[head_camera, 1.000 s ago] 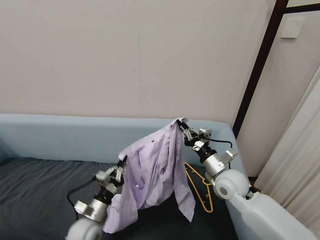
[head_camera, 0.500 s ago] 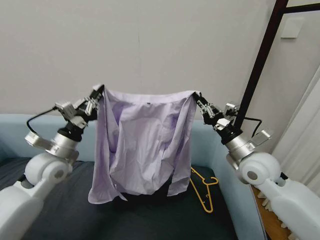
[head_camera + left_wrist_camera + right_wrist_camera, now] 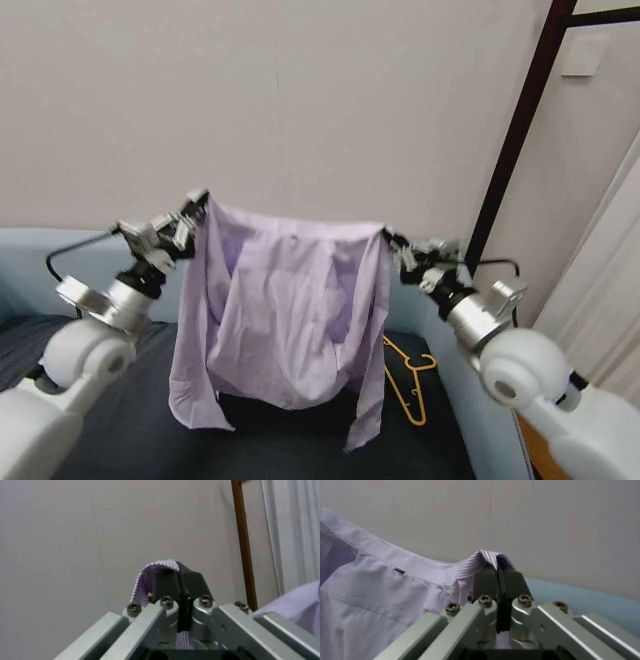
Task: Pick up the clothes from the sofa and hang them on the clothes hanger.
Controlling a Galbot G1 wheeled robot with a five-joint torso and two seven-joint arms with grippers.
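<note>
A pale purple striped shirt [image 3: 285,310] hangs spread between my two grippers, above the dark sofa seat [image 3: 90,370]. My left gripper [image 3: 197,203] is shut on the shirt's left shoulder, and in the left wrist view the striped cloth [image 3: 150,579] folds over its closed tips [image 3: 177,573]. My right gripper [image 3: 390,240] is shut on the right shoulder, with cloth [image 3: 410,573] pinched at its tips [image 3: 496,572]. A yellow clothes hanger [image 3: 405,385] lies on the seat at the right, below the shirt.
The light blue sofa back [image 3: 60,265] runs along a plain wall. A dark wooden post [image 3: 515,140] stands at the right behind my right arm. White curtain cloth [image 3: 600,300] hangs at the far right.
The left gripper rose from low over the seat and the grippers moved apart, spreading the shirt. Since half a second ago the shirt's top edge sags more and the right gripper sits slightly lower.
</note>
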